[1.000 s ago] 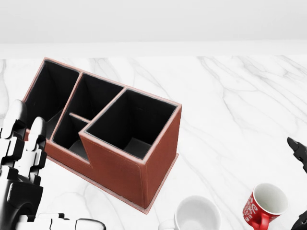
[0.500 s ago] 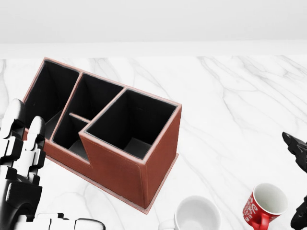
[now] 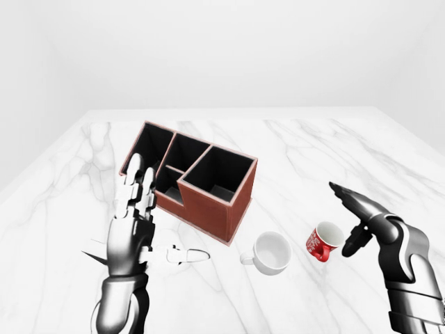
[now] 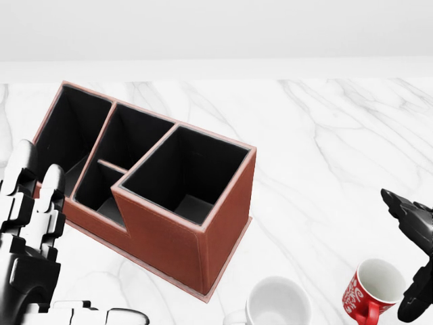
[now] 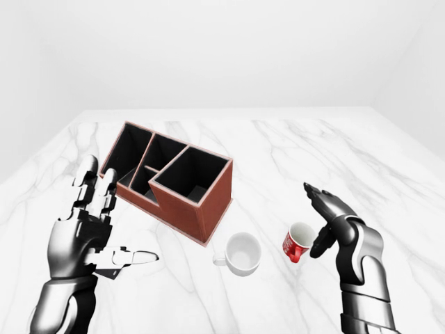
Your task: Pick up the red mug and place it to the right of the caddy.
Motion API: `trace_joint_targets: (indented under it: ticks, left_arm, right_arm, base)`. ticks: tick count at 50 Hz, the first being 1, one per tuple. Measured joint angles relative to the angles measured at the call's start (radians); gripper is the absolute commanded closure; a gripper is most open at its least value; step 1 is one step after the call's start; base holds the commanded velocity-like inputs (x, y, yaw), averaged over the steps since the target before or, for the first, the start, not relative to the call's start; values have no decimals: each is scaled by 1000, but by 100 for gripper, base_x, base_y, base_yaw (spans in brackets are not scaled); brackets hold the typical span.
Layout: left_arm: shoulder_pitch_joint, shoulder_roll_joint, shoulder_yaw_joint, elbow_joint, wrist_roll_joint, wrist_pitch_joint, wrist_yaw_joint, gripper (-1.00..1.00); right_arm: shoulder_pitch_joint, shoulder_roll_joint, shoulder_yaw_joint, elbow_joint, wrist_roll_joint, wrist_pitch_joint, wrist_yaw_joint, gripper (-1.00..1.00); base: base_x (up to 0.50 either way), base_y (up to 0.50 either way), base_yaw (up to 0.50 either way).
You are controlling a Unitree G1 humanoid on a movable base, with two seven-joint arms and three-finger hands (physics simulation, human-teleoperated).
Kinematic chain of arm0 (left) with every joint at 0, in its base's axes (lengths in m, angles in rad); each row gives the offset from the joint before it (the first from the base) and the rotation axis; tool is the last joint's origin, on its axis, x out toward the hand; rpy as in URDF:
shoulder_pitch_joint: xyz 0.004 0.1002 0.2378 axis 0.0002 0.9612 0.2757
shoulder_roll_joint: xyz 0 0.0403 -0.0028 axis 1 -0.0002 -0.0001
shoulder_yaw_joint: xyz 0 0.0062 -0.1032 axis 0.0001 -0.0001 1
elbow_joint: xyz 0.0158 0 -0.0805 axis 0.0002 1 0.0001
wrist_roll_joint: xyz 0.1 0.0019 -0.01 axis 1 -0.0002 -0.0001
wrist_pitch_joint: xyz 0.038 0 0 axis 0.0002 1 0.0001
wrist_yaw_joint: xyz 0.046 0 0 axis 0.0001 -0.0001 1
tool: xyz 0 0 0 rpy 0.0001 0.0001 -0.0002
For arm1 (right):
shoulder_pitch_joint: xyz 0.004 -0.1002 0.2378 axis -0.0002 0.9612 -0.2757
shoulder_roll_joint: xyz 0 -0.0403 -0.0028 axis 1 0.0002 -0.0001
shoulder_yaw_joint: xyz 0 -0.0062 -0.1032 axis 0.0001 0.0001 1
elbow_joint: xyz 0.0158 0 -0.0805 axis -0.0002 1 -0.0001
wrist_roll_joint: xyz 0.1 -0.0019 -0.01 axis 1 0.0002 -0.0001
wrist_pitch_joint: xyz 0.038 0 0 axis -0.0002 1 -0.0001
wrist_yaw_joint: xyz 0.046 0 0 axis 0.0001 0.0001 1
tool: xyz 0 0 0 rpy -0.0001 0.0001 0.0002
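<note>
Nearest to me, my left hand (image 3: 132,233) was raised at the left of the left-eye view, fingers spread apart and upright, holding nothing. It overlapped the caddy's left end in that view; I could not tell whether it touched.

My right hand (image 3: 356,219) hung just to the right of the red mug (image 3: 322,241), fingers apart, thumb low beside the mug's wall, other fingers pointing over its rim. Nothing was clamped. In the head view the thumb overlapped the rim at the lower right; contact could not be confirmed.

The red mug stood upright on the marble table (image 3: 299,153), its mouth facing up, handle low on the near side. A white mug (image 3: 270,252) stood just to its left, apart from it. Beyond both, the caddy (image 3: 201,182) sat angled, compartments empty as far as I could see.

Judgement: reach step, grasp not yet made. Next I needed to bring the fingers around the mug's body, close, then lift clear. The bare marble right of the caddy looked free for placement.
</note>
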Motion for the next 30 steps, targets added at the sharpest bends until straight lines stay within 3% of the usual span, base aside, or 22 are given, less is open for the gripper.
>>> trace_joint_targets:
  ticks: [30]
  left_arm:
    - [-4,1,0,11,3,0,2,-100]
  right_arm:
    - [8,12,47,122,-48,-32,0,-100]
  base:
    - [0,0,0]
